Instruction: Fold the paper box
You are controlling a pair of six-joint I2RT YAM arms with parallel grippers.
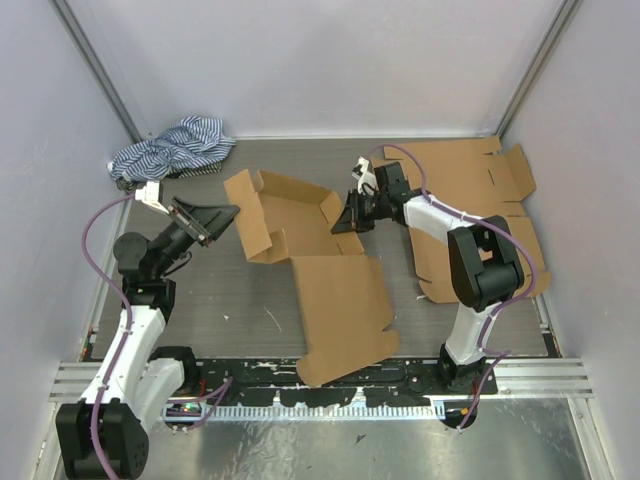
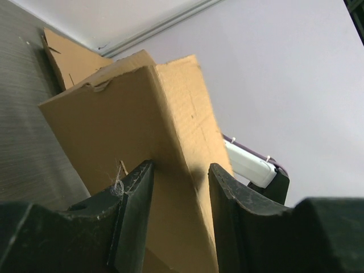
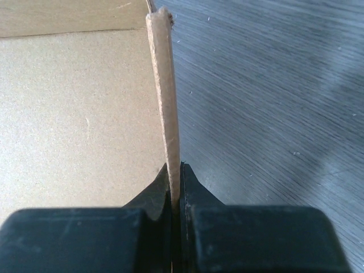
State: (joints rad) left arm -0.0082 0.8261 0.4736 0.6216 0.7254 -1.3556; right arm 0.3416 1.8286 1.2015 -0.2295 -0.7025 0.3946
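On the worktop [image 1: 220, 290] centre, the box [image 1: 335, 290] lies half formed, its front panel flat and its rear walls raised. My right pincer [image 1: 352, 215] is clenched on the right wall [image 3: 165, 85], gripped edge-on, which I judge anchors the box so it cannot slide. My left pincer [image 1: 224, 214] stands released, its 2 fingers [image 2: 133, 210] apart at the left flap [image 2: 142, 125] without pinching it, placed, I think, to push that flap inward. Spare cardboard [image 1: 500, 170] lies flat at the right, under the right arm.
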